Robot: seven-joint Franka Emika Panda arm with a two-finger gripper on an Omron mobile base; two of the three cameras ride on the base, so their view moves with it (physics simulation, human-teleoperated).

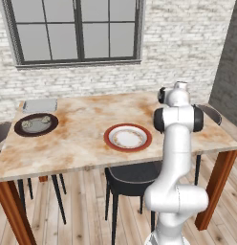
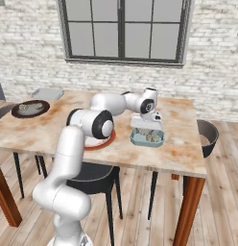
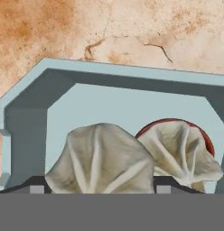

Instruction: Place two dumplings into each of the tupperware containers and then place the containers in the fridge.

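my hand (image 2: 150,126) is closed on a dumpling in the container (image 2: 147,138) — two dumplings (image 3: 101,160) lie inside; i should open my fingers to let it go, then rise straight.

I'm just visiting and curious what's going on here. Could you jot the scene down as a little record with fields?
Table: marble-look top, wooden legs
Near container: two dumplings inside
Hand: at that container, gripping a dumpling
Far container: at far corner, contents unclear
Dark plate: holds dumplings
Red-rimmed plate: no dumplings on it
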